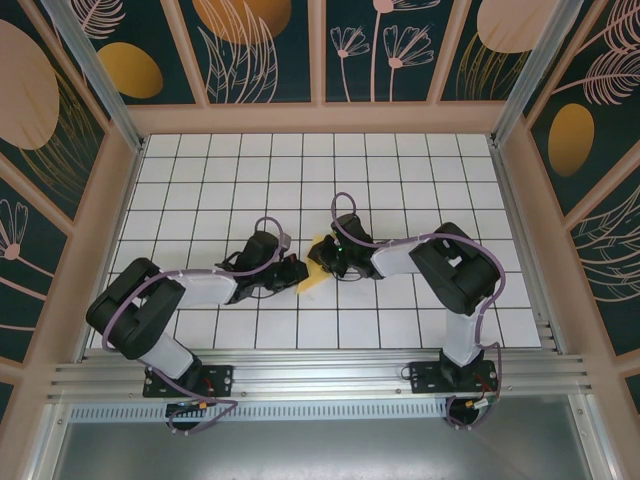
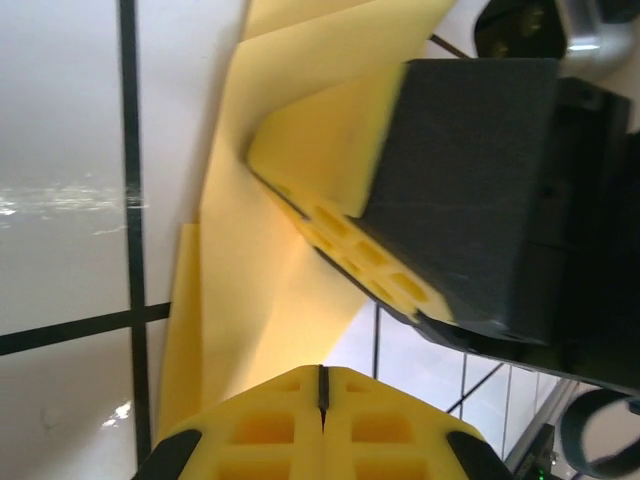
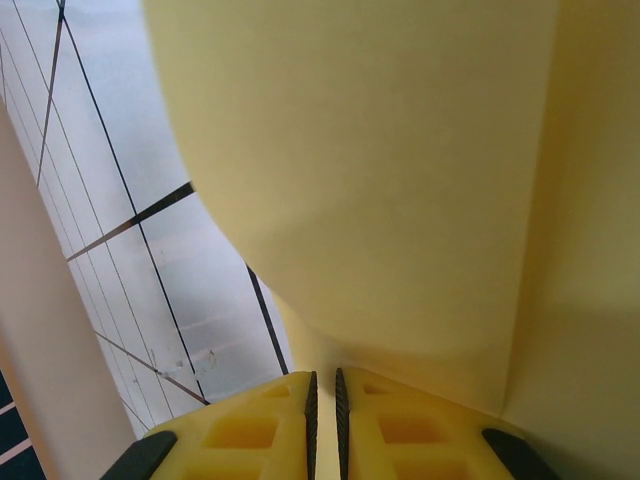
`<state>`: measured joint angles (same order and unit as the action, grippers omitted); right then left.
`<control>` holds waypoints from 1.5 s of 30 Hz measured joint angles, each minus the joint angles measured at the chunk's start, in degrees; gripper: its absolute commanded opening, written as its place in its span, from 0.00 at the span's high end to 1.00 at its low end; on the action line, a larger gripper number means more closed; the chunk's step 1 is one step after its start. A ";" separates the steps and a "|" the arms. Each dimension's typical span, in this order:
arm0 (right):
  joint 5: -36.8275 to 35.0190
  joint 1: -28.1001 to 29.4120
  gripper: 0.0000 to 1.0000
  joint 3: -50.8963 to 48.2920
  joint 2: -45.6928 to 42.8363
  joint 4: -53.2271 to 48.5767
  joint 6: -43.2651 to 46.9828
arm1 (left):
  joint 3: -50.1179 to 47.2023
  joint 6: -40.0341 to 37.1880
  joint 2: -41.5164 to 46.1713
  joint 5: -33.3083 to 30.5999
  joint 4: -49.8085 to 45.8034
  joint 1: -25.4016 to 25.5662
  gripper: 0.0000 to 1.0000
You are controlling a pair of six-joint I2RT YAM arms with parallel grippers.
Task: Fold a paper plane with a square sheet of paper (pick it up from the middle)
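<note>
1. Currently, the sheet of paper point(image 1: 315, 272) is sitting between both grippers near the middle of the table point(image 1: 400, 170); it is thin, pale yellow, creased and bowing in a smooth curve.
2. The right gripper point(image 3: 324, 400) is holding its ribbed yellow pads slightly apart at the sheet, with its arm reaching leftward, elbow bent.
3. The left gripper point(image 2: 320, 400) is pressing its pads together at the sheet's lower edge, and I cannot tell whether paper is caught between them. Its arm is stretching low to the right.
4. Glossy white tiles with dark lines are surrounding them.

Robot lab cell: grid table point(image 1: 400, 160), floral panels point(image 1: 260, 50) at 12, aluminium rail point(image 1: 320, 378) at 6 o'clock
</note>
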<state>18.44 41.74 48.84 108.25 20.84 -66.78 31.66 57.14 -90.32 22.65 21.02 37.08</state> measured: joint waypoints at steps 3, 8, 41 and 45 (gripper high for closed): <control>0.00 0.00 0.83 0.00 0.00 0.00 0.17 | 0.00 0.20 -1.68 -0.17 1.07 0.00 0.98; -0.02 0.00 0.82 -0.13 -0.15 0.04 0.52 | -0.11 0.24 -4.37 -0.63 1.57 0.00 0.99; 7.26 -2.08 0.85 8.52 3.10 -12.68 20.00 | -0.20 -0.48 -7.56 -0.70 6.60 0.87 1.00; 8.81 -3.19 0.85 6.58 2.73 -9.99 20.11 | -0.24 -0.50 -7.67 -0.81 6.69 0.96 1.00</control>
<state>27.24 38.54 55.42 110.98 10.85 -46.68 31.42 56.64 -98.00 21.85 27.70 38.04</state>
